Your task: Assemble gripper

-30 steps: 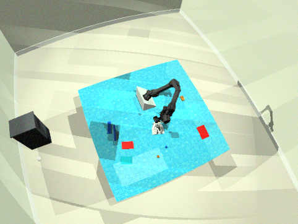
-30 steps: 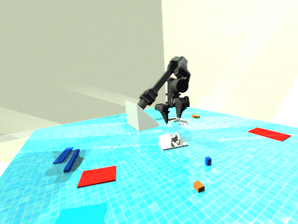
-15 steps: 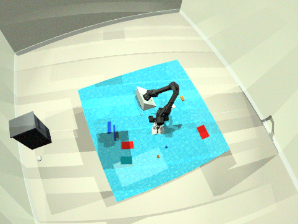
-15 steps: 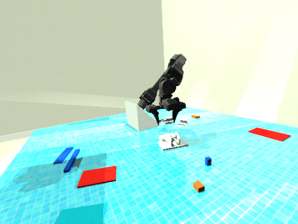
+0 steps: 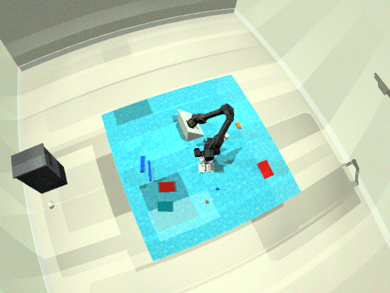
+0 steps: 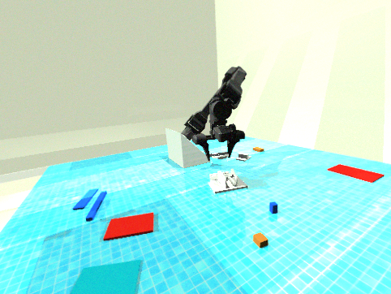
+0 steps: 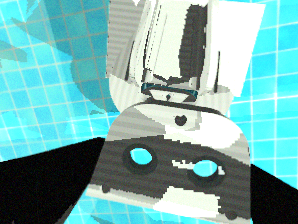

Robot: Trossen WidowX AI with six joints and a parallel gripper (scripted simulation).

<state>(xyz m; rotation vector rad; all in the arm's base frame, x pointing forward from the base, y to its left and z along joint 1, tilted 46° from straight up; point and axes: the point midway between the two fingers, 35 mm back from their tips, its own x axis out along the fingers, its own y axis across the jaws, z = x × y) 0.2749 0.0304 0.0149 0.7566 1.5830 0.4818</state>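
Observation:
The housing plate (image 6: 219,155) (image 7: 175,135), a whitish plate with two round holes, is held between the black fingers of my gripper (image 6: 220,157) (image 7: 170,157). It hangs above the table, roughly flat, behind the gripper base in the exterior view. The white gripper base (image 5: 206,170) (image 6: 229,189) (image 7: 242,47) stands on the table. White jaw parts (image 6: 232,179) stand on it; in the wrist view they lie just beyond the plate's rounded edge. Their gear teeth are partly hidden by the plate, and I cannot tell whether they mesh.
A small white part (image 5: 226,137) (image 6: 243,157) lies behind and to the right of the base. A white wedge (image 5: 188,129) (image 6: 178,150) stands by the arm's foot. Blue bars (image 6: 96,206), red plates (image 6: 130,226) (image 6: 355,173), orange blocks (image 6: 260,239) (image 6: 258,149) and a blue block (image 6: 273,207) lie around.

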